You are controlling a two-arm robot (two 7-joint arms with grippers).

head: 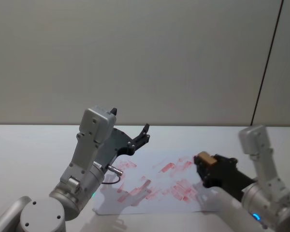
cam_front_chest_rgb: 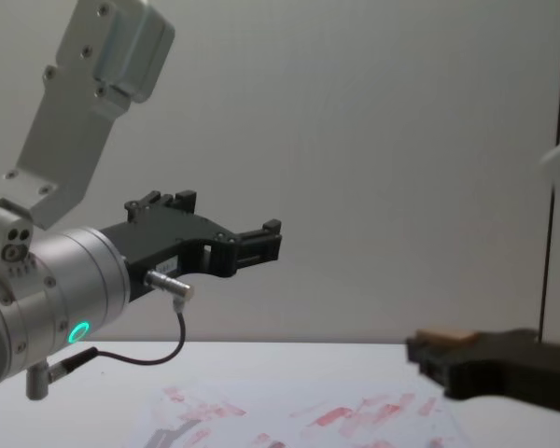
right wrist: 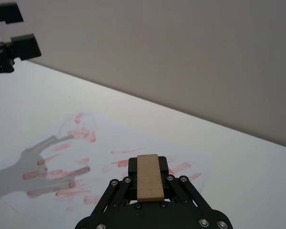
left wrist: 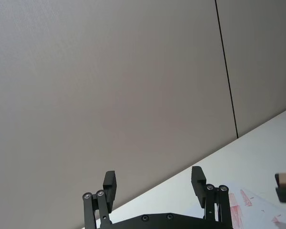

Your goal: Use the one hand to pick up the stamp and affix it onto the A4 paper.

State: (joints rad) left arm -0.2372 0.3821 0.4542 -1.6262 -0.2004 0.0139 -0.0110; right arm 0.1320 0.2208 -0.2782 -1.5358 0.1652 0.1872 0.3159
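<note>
My right gripper (head: 203, 167) is shut on the stamp (head: 204, 158), a light-brown wooden block gripped between the black fingers (right wrist: 166, 168). It hovers a little above the right part of the A4 paper (head: 154, 186), a white sheet smeared with red marks lying flat on the table. From the side, the stamp (cam_front_chest_rgb: 445, 336) clearly sits off the sheet (cam_front_chest_rgb: 289, 411). My left gripper (head: 143, 136) is open and empty, raised in the air over the paper's far left corner. Its two fingers (left wrist: 109, 183) stand wide apart.
A white table (head: 29, 145) runs back to a plain grey wall (head: 145, 58). The left arm's boxy grey link (head: 94, 130) rises over the paper's left edge and casts a shadow (right wrist: 43, 157) on the sheet.
</note>
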